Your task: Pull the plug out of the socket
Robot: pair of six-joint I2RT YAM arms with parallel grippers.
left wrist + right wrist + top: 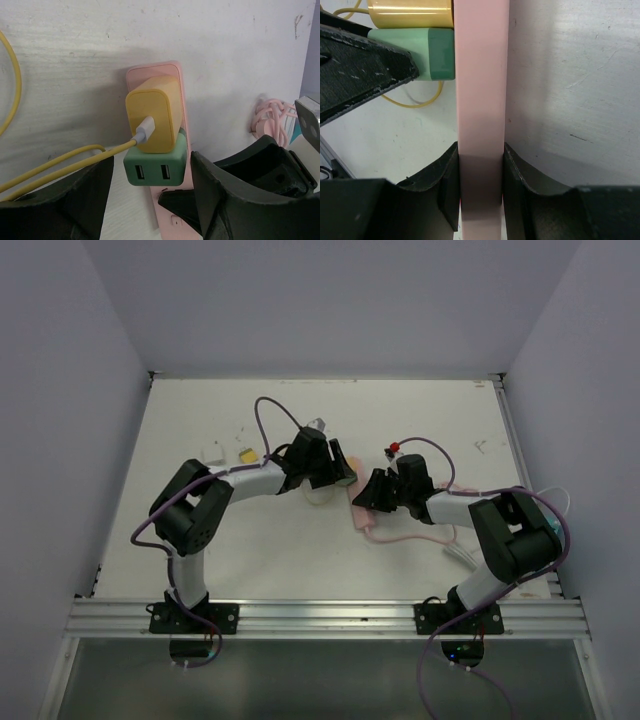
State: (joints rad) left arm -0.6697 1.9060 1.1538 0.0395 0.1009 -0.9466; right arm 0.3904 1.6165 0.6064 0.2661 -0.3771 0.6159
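Note:
A pink power strip, the socket (156, 71), lies on the white table. A green two-port plug (155, 170) and a yellow charger (152, 117) with a yellow cable (50, 167) sit side by side in it. My left gripper (151, 162) is open and straddles the green plug, with a narrow gap on each side. My right gripper (480, 155) is shut on the socket (481, 75), one finger pressed on each long side. From above, the left gripper (335, 472) and right gripper (362, 502) meet at the table's middle.
The strip's pink cord (272, 117) (420, 537) lies coiled to the right and trails past the right arm. A small white block (212, 451) and a yellow piece (246, 454) lie at the back left. Walls close in the table on three sides.

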